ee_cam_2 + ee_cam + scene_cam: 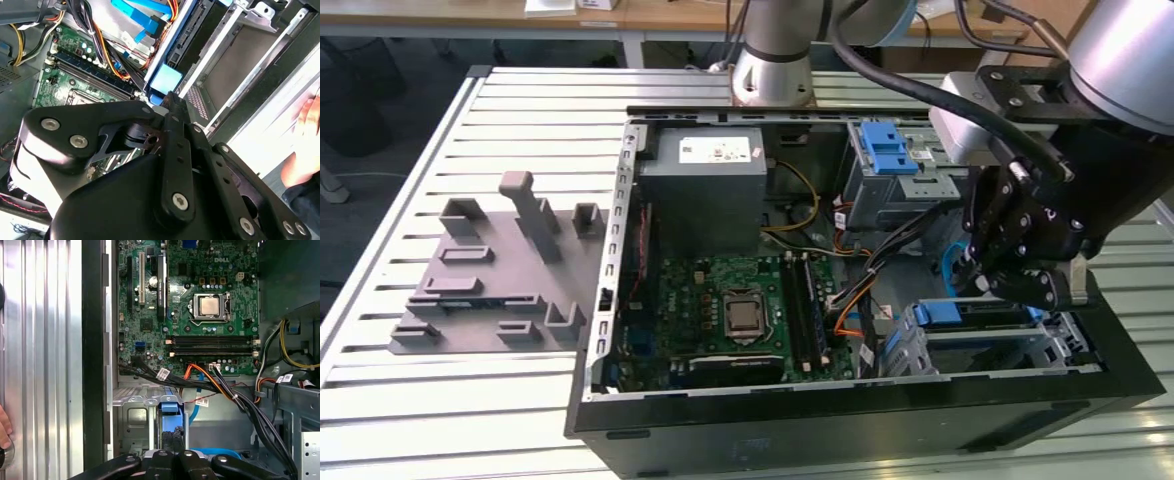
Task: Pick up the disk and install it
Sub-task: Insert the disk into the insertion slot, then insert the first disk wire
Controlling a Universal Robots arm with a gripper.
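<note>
Beside the motherboard [734,310], one disk [970,313] sits in one drive cage [132,416]. My gripper [1003,292] hangs over the disk, fingers [166,442] closed together, tips at its blue end. One cable bundle [222,386] crosses between motherboard and cage.

Cable bundle [861,285] crowds the passage beside the drive cage [914,350].

The work surface is a silver slatted aluminium table [400,400]. Two items rest directly on it. An open black metal computer case [854,435] lies on its side toward the exterior view's right. A flat grey plastic fixture plate with upright holders [494,290] sits just beside the case, on the exterior view's left.
</note>
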